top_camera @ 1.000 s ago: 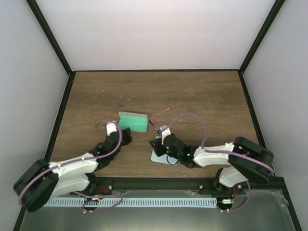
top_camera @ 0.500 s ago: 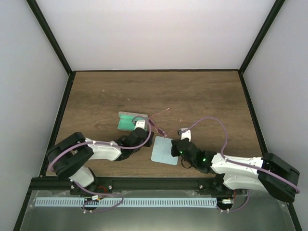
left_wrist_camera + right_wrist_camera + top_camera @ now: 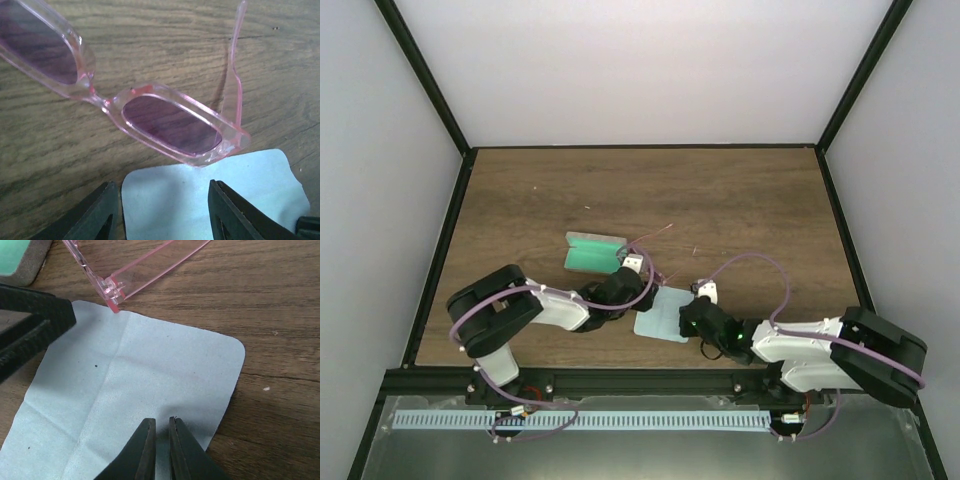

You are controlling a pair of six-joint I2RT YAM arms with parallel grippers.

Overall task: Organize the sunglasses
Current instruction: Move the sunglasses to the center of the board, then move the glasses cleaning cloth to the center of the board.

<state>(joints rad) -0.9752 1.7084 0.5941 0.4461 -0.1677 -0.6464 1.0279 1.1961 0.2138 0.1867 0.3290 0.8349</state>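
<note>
The sunglasses (image 3: 170, 122), pink with magenta lenses, lie unfolded on the wooden table, lenses upright, facing the near side. In the top view the sunglasses (image 3: 650, 262) sit between the case and the cloth. My left gripper (image 3: 162, 210) is open and empty, low over the corner of the light blue cloth (image 3: 210, 195), just short of the right lens. My right gripper (image 3: 161, 427) is shut with only a slit between its fingers, empty, low over the cloth (image 3: 130, 385). One sunglasses arm (image 3: 150, 270) lies just beyond the cloth's far edge.
The grey case (image 3: 595, 252) with green lining lies open just left of the sunglasses; its corner shows in the right wrist view (image 3: 20, 255). The left gripper's finger (image 3: 30, 320) reaches over the cloth's left side. Black frame rails edge the table.
My left gripper has swung right from beside the case to the sunglasses and cloth corner. My right gripper has moved right, away from the sunglasses, over the cloth.
</note>
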